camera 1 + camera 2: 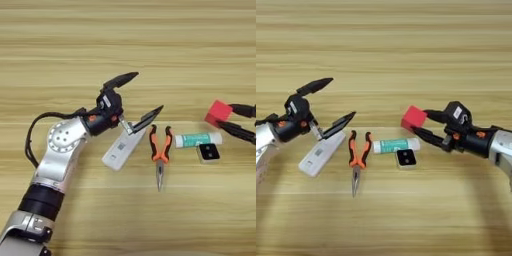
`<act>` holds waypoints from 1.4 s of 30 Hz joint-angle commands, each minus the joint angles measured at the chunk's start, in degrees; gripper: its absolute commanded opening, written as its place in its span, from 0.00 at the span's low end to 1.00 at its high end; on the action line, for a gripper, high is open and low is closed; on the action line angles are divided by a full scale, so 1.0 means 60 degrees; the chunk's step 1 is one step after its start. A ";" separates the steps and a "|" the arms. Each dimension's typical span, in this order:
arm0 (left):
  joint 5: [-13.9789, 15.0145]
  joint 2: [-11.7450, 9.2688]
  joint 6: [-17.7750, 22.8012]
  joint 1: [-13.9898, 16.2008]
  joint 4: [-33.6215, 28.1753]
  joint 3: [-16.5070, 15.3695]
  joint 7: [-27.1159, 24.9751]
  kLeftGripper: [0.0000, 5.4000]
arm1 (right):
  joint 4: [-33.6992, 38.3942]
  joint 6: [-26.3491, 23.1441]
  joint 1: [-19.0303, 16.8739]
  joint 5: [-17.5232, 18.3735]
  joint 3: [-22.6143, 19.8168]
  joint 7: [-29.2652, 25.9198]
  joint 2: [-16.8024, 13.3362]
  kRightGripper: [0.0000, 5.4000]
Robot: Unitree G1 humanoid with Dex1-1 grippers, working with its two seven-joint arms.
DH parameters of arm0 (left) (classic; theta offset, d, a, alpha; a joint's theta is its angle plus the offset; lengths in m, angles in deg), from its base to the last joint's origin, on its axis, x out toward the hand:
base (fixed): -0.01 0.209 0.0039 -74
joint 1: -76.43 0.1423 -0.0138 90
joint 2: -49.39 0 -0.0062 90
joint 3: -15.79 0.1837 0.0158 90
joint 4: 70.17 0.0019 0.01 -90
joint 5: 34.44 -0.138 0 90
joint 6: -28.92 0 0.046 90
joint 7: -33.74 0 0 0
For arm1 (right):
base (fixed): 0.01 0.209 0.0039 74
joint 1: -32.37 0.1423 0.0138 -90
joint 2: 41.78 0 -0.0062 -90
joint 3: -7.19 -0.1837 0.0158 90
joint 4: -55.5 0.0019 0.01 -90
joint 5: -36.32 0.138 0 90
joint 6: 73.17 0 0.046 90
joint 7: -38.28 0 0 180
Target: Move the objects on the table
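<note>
- On the table (125,30), left eye view: the left gripper (142,97) sits near centre, at about 12 o'clock from the white flat device (121,150). Its two black fingers are spread wide apart and hold nothing; the lower finger's base is over the device's upper end, contact not determinable.
- Orange-handled pliers (160,152) lie just at 3 o'clock of the device, nose pointing to 6 o'clock.
- Green-white tube (198,140) lies at 3 o'clock of the pliers' handles; the black-topped square block (209,153) is just beside it at 5 o'clock.
- Red cube (218,113) is at 1 o'clock of the tube, with the right gripper's fingers (240,131) entering from the 3 o'clock edge.
- Right eye view: the right gripper (421,123) reaches in from 3 o'clock, one finger on each side of the red cube, clamped on it. The cube is held off the table.
- Tube, block, pliers and device lie in a row from 6 to 8 o'clock of the cube.
</note>
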 commanded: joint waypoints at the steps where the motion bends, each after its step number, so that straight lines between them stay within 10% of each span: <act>1: 0.0305 -0.0381 0.0586 0.0121 -0.0851 0.0418 -0.0896 1.00 | 0.0534 0.0258 0.0160 0.0357 0.0036 -0.0666 -0.0412 0.43; 15: 0.1406 -0.1060 0.2654 0.0200 -0.2474 0.0877 -0.2647 1.00 | 0.1640 0.0249 0.0329 0.1103 -0.0043 -0.1798 -0.1066 0.43; 27: 0.1410 -0.1036 0.2924 0.0300 -0.2883 0.0992 -0.2829 0.99 | 0.2528 -0.0237 0.0567 0.1457 0.0296 -0.1886 -0.1266 0.43; 42: 0.1245 -0.1002 0.2839 0.0239 -0.2929 0.1188 -0.2773 0.71 | 0.3108 -0.0768 0.0799 0.1795 0.0726 -0.1678 -0.1132 0.43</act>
